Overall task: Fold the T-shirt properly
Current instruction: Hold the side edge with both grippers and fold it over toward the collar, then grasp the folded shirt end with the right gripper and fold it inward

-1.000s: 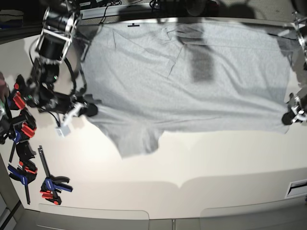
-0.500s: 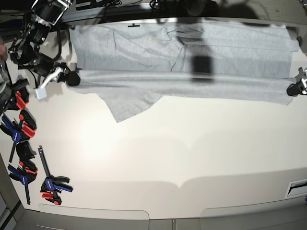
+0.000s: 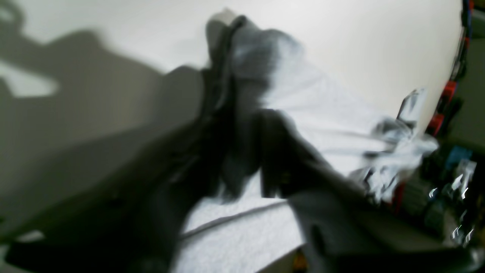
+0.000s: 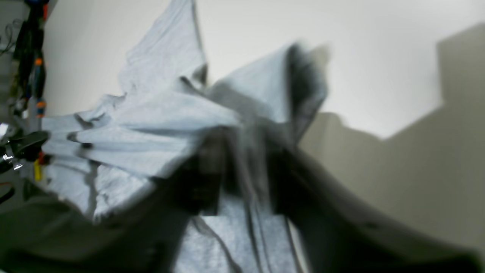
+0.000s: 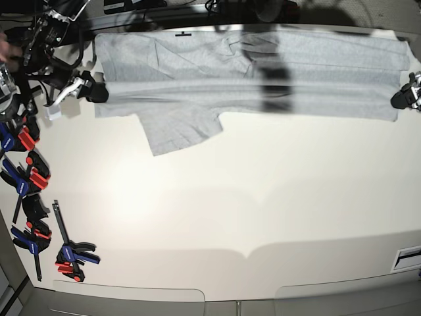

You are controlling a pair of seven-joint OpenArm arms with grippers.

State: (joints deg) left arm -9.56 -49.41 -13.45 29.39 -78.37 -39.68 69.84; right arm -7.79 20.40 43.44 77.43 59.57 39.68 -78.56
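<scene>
The light grey T-shirt (image 5: 263,72) lies stretched in a long band along the far edge of the table, with one sleeve (image 5: 181,131) sticking out toward the near side. My right gripper (image 5: 99,93), at the left of the base view, is just opening at the shirt's left end. My left gripper (image 5: 400,99), at the right, is just opening at the right end. Both wrist views are blurred. The left wrist view shows dark fingers around grey cloth (image 3: 322,110). The right wrist view shows bunched cloth (image 4: 159,113) in the jaws. No lettering shows.
Several blue, red and black clamps (image 5: 29,178) lie along the table's left edge, and one more (image 5: 72,253) near the front left corner. A white tag (image 5: 54,112) hangs by my right gripper. The white table (image 5: 230,210) stretches toward the near side.
Both grippers have carried the shirt's near edge toward the far side of the table, folding the cloth over itself into a narrower band. The sleeve has trailed along.
</scene>
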